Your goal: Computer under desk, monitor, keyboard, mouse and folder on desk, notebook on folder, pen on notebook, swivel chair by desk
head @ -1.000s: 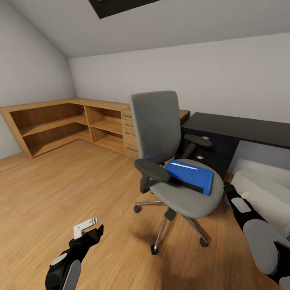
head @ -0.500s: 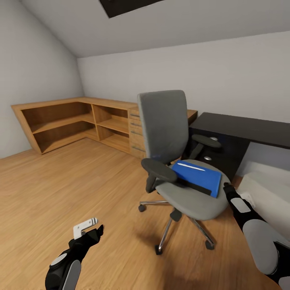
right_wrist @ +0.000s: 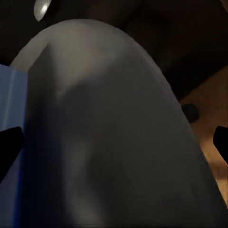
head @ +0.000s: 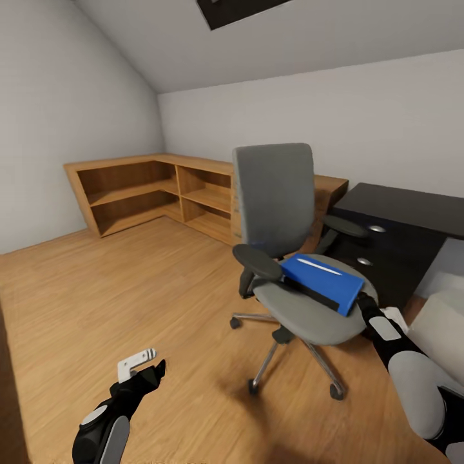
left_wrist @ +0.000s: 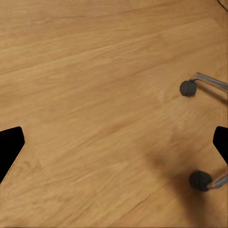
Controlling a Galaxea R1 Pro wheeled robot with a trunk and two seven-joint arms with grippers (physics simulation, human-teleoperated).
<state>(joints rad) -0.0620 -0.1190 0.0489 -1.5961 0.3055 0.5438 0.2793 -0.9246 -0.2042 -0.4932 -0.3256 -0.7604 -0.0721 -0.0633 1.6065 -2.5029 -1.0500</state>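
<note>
The grey swivel chair (head: 277, 193) stands on the wood floor in front of the black desk (head: 412, 206). The blue folder (head: 322, 280) lies on its seat, with the white pen (head: 317, 266) on top of it. My right gripper (head: 363, 303) is open at the seat's near right edge; the right wrist view has the gripper (right_wrist: 114, 147) facing the grey seat (right_wrist: 118, 133) with the folder (right_wrist: 12, 142) beside it. My left gripper (head: 140, 366) hangs open over bare floor, and its wrist view (left_wrist: 114, 147) looks down at chair casters (left_wrist: 188, 88). The light computer (head: 444, 322) box sits low by the desk. Monitor, keyboard, mouse and notebook are out of view.
Low light-wood shelving (head: 148, 190) runs along the far corner walls behind the chair. The desk's dark drawer unit (head: 380, 251) is just behind the seat. Open plank floor (head: 116, 283) spreads to the left. A dark skylight (head: 238, 9) is set in the sloped ceiling.
The whole picture has shifted right, so the camera turned left. Both arms hold the same place in the view, with the right gripper still at the seat's edge.
</note>
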